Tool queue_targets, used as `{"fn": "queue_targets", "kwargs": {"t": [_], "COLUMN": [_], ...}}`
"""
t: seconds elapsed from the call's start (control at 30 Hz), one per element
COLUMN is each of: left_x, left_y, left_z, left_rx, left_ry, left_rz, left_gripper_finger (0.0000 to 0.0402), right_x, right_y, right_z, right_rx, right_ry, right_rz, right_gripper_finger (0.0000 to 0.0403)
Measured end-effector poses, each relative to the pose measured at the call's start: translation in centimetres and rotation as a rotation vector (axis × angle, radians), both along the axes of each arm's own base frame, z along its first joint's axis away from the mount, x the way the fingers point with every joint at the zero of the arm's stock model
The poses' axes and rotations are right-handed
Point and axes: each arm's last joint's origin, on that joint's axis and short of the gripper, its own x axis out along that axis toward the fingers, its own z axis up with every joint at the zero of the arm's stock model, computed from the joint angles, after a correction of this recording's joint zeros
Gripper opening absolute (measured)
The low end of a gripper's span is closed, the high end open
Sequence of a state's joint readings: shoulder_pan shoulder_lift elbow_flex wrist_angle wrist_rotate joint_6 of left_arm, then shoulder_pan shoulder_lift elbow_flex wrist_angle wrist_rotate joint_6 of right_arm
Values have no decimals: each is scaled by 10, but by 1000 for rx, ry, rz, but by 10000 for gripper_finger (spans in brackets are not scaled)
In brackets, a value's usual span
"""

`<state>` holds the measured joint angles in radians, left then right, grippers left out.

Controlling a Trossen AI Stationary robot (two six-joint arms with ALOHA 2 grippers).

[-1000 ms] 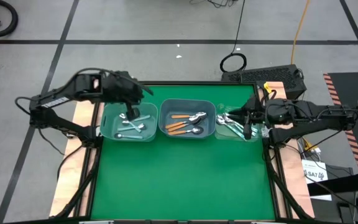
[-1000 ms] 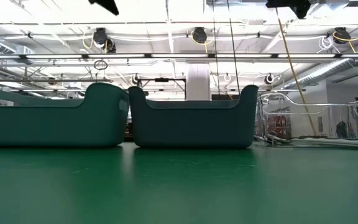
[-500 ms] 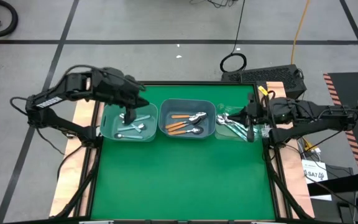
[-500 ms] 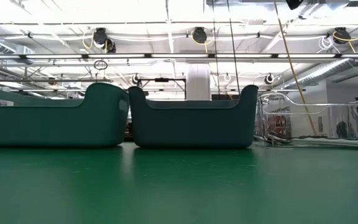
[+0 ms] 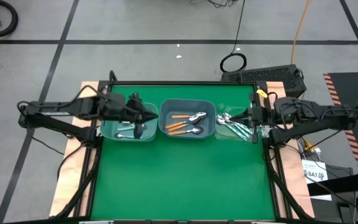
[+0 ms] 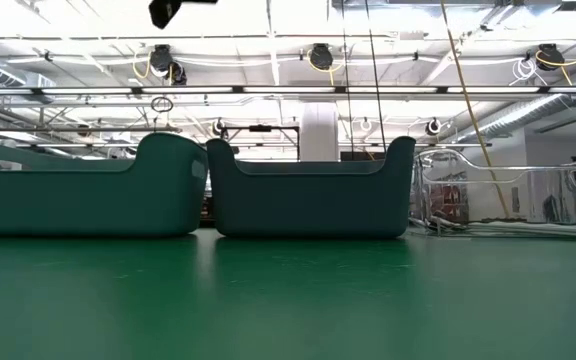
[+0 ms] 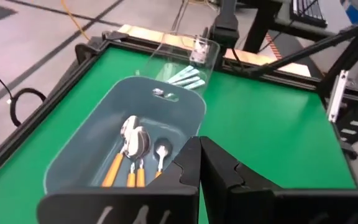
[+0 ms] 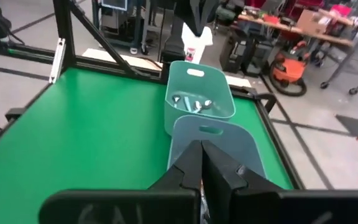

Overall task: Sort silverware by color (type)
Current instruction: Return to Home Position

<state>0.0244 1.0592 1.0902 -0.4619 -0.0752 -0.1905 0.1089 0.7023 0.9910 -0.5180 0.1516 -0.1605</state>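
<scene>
High view: three bins stand in a row along the 12 o'clock edge of the green table (image 5: 179,180). The green bin (image 5: 112,127) is at 11 o'clock, the blue-grey bin (image 5: 187,103) at 12 and the clear bin (image 5: 229,137) at 1 o'clock.

The light blue spoons (image 8: 194,107) lie in the green bin. The orange-handled spoons (image 5: 178,127) lie in the blue-grey bin, and the pale-handled spoons (image 5: 234,126) in the clear one.

The left gripper (image 5: 143,116) hangs over the 3 o'clock end of the green bin. In the left wrist view its jaws are pressed together with nothing between them.

The right gripper (image 5: 252,117) hangs at the 3 o'clock edge of the clear bin. The right wrist view shows its jaws pressed together too, also holding nothing.
</scene>
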Motion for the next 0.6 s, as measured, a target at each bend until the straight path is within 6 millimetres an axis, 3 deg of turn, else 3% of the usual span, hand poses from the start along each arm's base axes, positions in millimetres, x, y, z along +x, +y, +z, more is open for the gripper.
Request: {"fn": "queue_targets", "kwargs": {"t": [0.33,0.6], "left_x": [0,-9], "left_y": [-8,-6], "left_z": [-61,-91], "left_rx": [27,67], "left_ry": [-15,-89], "left_rz": [5,-2], "left_gripper_finger": [2,1], "right_x": [0,-2], "right_y": [2,2], "right_z": [-65,-114], "right_rx": [41,55], "right_ry": [-101,-198], "right_rz": [50,74], "right_gripper_finger": [0,0]}}
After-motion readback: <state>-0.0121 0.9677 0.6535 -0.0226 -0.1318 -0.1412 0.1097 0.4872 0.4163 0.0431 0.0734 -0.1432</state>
